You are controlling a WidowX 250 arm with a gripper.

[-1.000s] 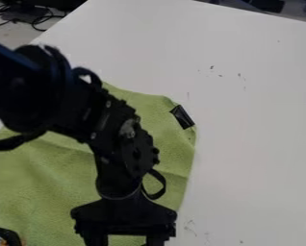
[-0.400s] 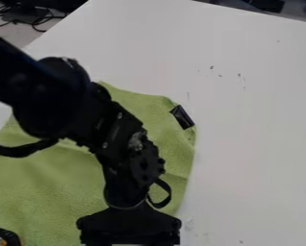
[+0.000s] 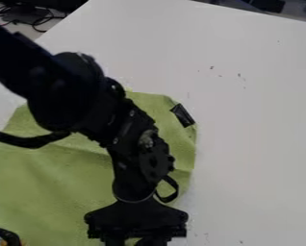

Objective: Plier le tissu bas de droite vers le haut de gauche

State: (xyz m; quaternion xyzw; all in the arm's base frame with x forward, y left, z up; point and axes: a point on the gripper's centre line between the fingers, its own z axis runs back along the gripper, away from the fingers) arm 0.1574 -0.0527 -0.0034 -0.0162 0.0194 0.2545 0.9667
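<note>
- Cam view, risk: gripper (image 3: 135,239) is at bottom edge, near the cloth's (image 3: 40,178) lower R part; w/ too little fabric taken, corner may slip.
- Too deep a grip could drag all cloth over table (image 3: 252,120).
- Can't tell if gripper is apart, together or clamped.
- Cloth: green, soft-looking, lightly creased, dark tag (image 3: 183,115) upper R; lies on table's L side, partly behind arm (image 3: 72,96).

Passage right of cloth (image 3: 46,182); arm (image 3: 72,96) obstructs above.
</note>
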